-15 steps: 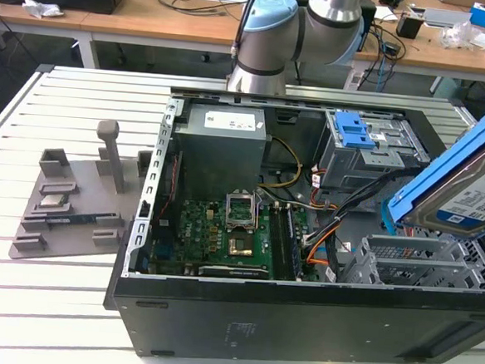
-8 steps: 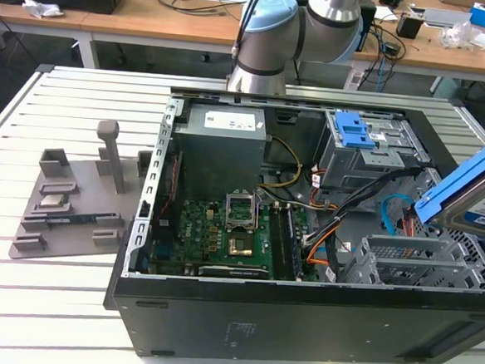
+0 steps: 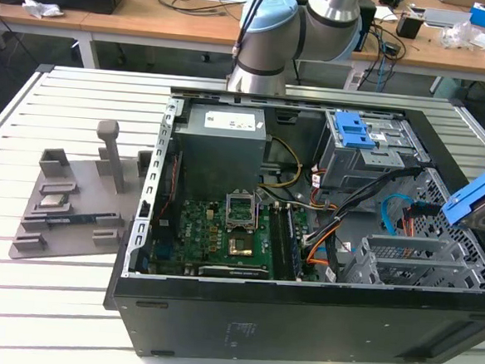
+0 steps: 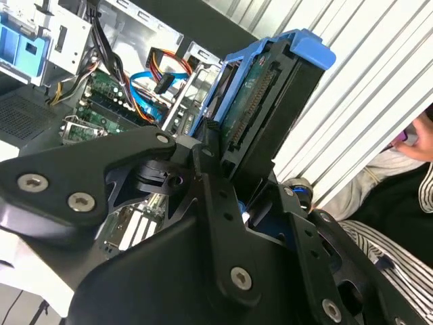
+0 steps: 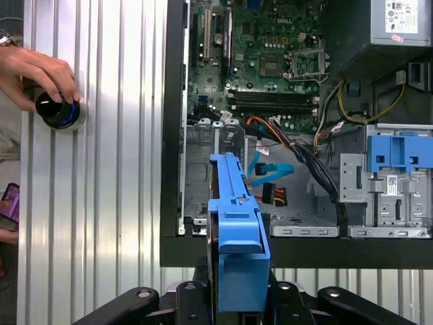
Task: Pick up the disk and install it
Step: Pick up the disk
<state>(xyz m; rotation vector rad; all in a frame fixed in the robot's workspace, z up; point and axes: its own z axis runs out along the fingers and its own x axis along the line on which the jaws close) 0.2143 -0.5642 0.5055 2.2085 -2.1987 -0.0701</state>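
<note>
Blue plastic of the disk (image 3: 478, 198) is seen at the exterior view's right edge, raised above the open computer case (image 3: 241, 323), which is laid on a slatted table (image 3: 43, 301). The arm (image 3: 274, 34) is seen behind the case.

In the second wrist view, the disk (image 4: 267, 108) is gripped at its lower part between the black fingers (image 4: 206, 169) of the gripper (image 4: 240, 183), which is clamped tight on it. The motherboard (image 4: 101, 101) is seen beyond.

In the first wrist view, the disk (image 5: 233, 223) is seen edge-on in the gripper (image 5: 238, 291), over the case's near wall. A knob (image 5: 59, 112) on the table is touched by a person's hand (image 5: 37, 71).
</note>
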